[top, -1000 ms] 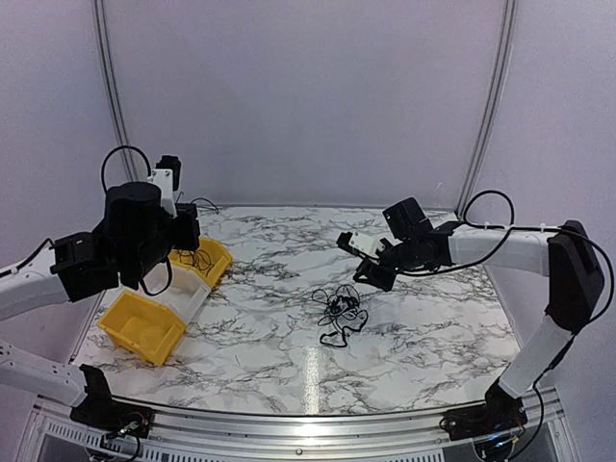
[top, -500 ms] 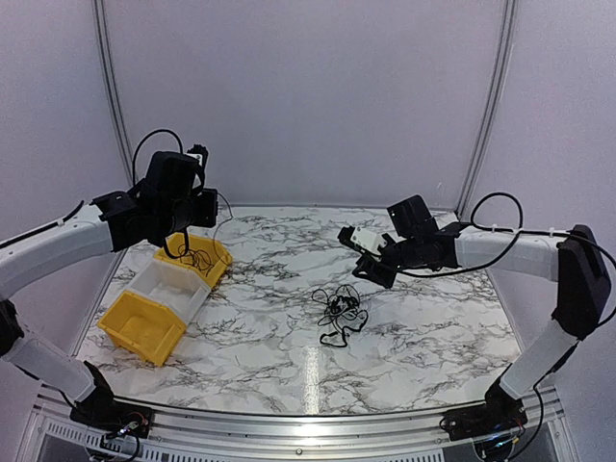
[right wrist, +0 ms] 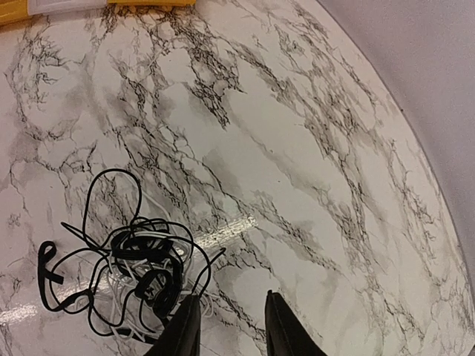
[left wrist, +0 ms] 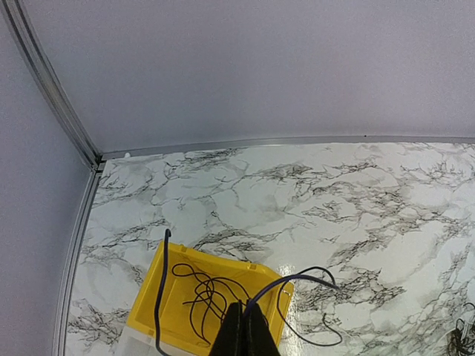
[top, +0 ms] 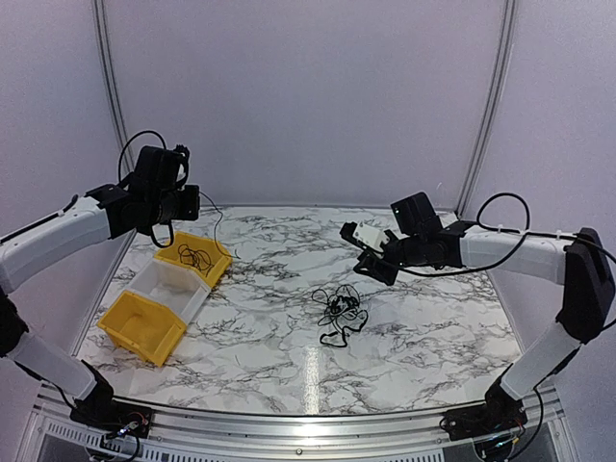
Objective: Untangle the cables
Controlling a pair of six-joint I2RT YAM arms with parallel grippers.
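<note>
Glossy white, grey-veined marble table (top: 423, 327). The left wrist view shows the left gripper (left wrist: 244, 308) pinched tight on a thin loose cable (left wrist: 293, 274), which arcs right of its fingers above the yellow bin (left wrist: 145, 308). The right gripper (right wrist: 230, 326) stands parted. The knotted clump (right wrist: 137, 263) of black wires lies just left of its fingers.

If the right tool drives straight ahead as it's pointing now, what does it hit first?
Likely bare marble tabletop just beside the tangled cables; the right tool aims past their edge, though its nearer finger might graze a strand.
</note>
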